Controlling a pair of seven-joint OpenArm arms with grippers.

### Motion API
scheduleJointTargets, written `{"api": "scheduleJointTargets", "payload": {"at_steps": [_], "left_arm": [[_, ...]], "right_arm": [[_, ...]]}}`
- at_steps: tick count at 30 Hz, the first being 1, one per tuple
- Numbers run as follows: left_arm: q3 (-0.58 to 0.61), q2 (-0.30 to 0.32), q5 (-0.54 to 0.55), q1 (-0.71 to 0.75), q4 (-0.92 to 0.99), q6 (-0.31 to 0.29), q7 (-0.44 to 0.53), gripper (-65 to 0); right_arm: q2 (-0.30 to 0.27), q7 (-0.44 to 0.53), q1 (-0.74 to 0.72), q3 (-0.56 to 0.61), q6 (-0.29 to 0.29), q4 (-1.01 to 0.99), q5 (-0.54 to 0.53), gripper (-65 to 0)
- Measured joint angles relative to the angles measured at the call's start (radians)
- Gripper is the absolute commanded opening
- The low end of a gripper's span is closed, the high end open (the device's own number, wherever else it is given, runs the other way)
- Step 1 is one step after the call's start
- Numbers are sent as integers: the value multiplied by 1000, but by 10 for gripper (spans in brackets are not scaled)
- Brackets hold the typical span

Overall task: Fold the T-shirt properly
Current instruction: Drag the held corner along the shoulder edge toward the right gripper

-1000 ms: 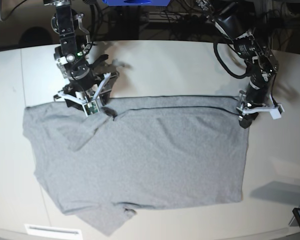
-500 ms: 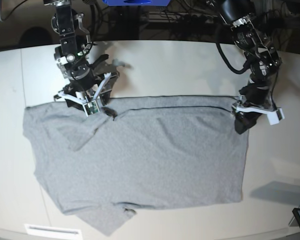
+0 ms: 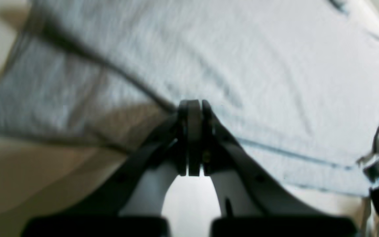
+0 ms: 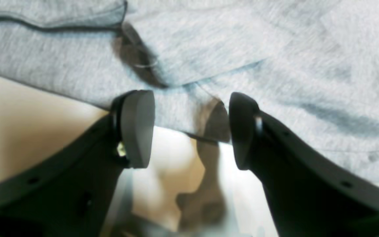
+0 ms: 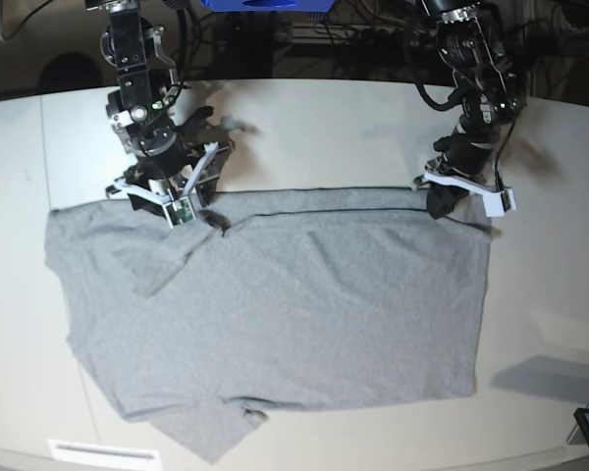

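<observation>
With the T-shirt (image 5: 275, 314) spread flat on the table (image 5: 353, 128), the left fingers (image 3: 194, 108) pinched shut at its far hem and the right fingers (image 4: 189, 128) open, a one-sided lift could skew the fold.

No legible text in any view. T-shirt (image 5: 275, 314) lies plain grey side up; no lettering shows on it. A white strip (image 5: 103, 453) at the near left table edge may carry a mark, too small to read. Left wrist view blurred; no labels made out.
</observation>
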State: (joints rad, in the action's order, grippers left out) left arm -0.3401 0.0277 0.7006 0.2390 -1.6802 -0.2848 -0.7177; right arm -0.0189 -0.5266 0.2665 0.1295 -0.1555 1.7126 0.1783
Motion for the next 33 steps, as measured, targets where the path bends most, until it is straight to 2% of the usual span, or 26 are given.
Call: {"api": "scheduleJointTargets", "payload": {"at_steps": [14,24,33], "left_arm": [[23,-16,8,37,3,-2,3,-650],[39,-13,16,-12,95,-3,27,-650],[34,-13,8,-25,62,0,6,-650]], "right_arm": [[0,-1,0,0,0,0,0,-306],[0,5,8,0,0,0,0,-306],[0,6,11,0,0,1,0,-306]]}}
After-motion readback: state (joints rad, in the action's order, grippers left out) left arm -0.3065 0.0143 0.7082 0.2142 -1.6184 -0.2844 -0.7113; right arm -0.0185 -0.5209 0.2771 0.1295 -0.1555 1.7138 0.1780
